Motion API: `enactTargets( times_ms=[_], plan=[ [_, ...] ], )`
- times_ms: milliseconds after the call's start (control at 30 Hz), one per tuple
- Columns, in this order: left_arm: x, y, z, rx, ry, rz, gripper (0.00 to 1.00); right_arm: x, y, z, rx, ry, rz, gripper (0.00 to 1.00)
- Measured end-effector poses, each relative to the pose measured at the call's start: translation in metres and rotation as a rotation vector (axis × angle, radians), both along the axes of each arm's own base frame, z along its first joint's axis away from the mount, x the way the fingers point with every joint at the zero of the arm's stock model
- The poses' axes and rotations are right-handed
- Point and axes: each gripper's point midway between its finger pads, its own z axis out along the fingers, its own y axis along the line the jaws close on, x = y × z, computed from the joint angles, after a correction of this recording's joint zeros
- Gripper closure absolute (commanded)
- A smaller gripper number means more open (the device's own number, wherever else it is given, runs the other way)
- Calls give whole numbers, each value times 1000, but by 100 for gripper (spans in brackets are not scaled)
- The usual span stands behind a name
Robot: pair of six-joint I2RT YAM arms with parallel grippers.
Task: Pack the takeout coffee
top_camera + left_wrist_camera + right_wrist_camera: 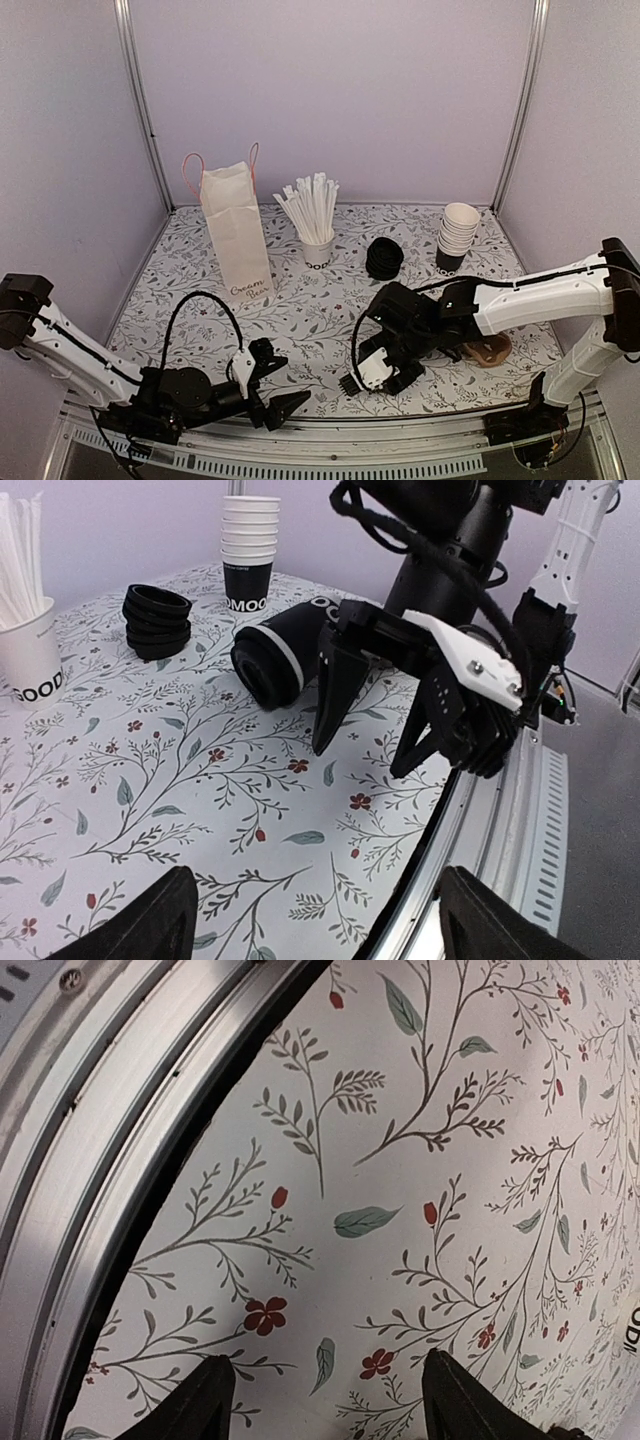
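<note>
Centre mat (310, 320) btwn bag (238, 235) & R arm (530, 295) lay open. Back row blocked: straw cup (318, 250), lid stack (384, 258), cup stack (458, 238). R gripper (360, 755), jaws apart, stood just before tipped coffee (270, 665), across L gripper (318, 880) line to it.

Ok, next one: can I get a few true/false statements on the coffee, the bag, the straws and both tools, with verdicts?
1. The takeout coffee stands upright. False: it lies on its side on the table.
2. The right tool is open and holds nothing. True.
3. The paper bag stands upright at the back left. True.
4. The straws are inside the paper bag. False: they stand in a white cup beside it.
5. The left tool is shut on a lid. False: it is open and empty.
</note>
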Motion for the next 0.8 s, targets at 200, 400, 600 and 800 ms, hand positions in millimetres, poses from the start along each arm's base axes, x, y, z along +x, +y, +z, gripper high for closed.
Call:
enactTargets(
  times_ms=[200,400,600,800],
  plan=[
    [3,5,5,-16,1,21,11,-5,21,33,76,109,-49,17],
    [13,8,4,-30,28,61,9,42,27,78,164,131,-230,10],
    [20,11,2,-44,64,96,8,124,-7,93,211,133,-603,11],
    [26,19,-5,-24,103,156,8,134,-47,65,132,224,-861,16]
  ],
)
